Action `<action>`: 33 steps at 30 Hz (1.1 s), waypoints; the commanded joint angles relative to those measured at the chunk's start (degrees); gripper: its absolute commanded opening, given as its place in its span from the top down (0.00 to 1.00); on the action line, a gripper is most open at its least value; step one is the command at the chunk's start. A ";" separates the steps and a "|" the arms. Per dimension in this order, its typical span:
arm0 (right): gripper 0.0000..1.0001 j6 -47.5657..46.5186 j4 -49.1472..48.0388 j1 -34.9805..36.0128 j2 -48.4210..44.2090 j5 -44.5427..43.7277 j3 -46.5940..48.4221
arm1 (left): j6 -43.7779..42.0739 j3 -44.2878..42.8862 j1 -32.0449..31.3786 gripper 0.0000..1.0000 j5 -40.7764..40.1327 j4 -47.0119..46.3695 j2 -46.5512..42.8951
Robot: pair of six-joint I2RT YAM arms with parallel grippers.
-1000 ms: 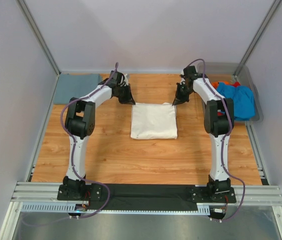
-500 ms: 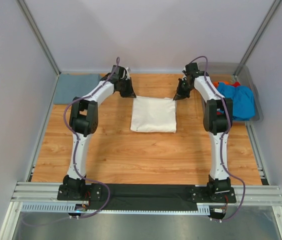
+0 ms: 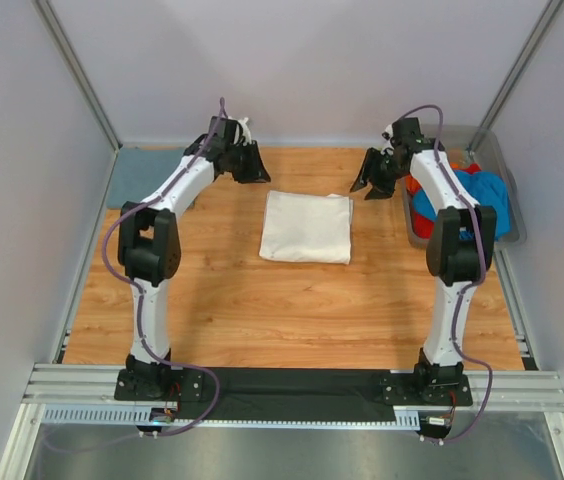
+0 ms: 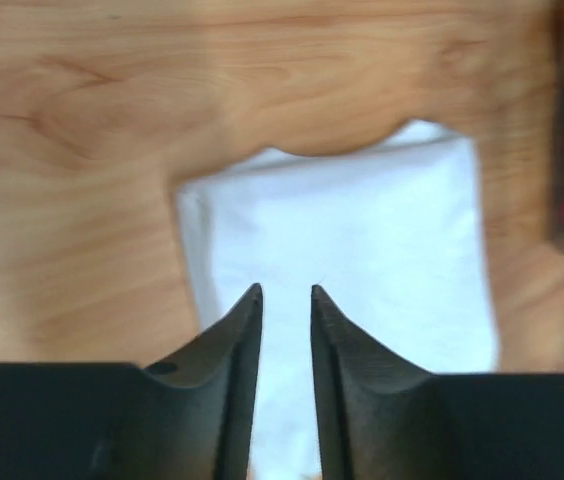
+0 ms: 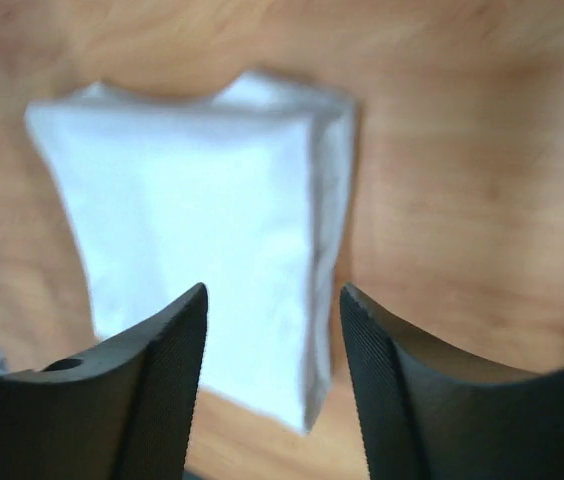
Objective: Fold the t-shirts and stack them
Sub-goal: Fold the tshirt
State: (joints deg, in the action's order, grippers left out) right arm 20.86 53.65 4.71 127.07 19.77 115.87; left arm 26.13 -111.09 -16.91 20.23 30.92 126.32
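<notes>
left gripper [image 4: 284, 292]: its two fingers stand a narrow gap apart with nothing between them, raised off the wood and touching no cloth; in the top view the left gripper [image 3: 253, 167] hangs just beyond the far left corner of the cream-white t-shirt [image 3: 306, 227]

right gripper [image 5: 273, 292]: fingers spread wide, nothing held, likewise lifted clear; from above the right gripper [image 3: 371, 184] sits just off the far right corner of the same shirt, between it and the bin [image 3: 511, 238]

the cream-white t-shirt lies folded into a neat rectangle, flat on the table [image 3: 262, 300] a little beyond the middle; near and side edges run straight, while in the left wrist view its far edge [image 4: 362, 240] dips in a shallow curve, and in the right wrist view one side of the shirt [image 5: 202, 230] shows stacked layers

bare wood surrounds the fold on all four sides, widest toward the arm bases and to the left

a dull grey-blue t-shirt [image 3: 150, 172] lies flat at the far left corner, tight to the table edge and well apart from the white one

at the far right the clear bin holds a bright blue t-shirt [image 3: 474, 197] bunched with an orange-red t-shirt [image 3: 413, 186], the right arm crossing over the bin's inner side

grey walls close in left, right and behind
</notes>
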 commanded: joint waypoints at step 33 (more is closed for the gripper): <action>1.00 -1.18 -8.73 7.50 -12.20 28.21 -29.92 | 6.30 17.12 -6.47 0.65 14.75 -5.06 -6.78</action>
State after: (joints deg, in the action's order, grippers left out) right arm 18.74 45.15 9.89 116.25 46.11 82.65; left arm 32.64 -96.07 -23.53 34.41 27.86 127.46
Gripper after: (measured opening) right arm 0.003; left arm 0.344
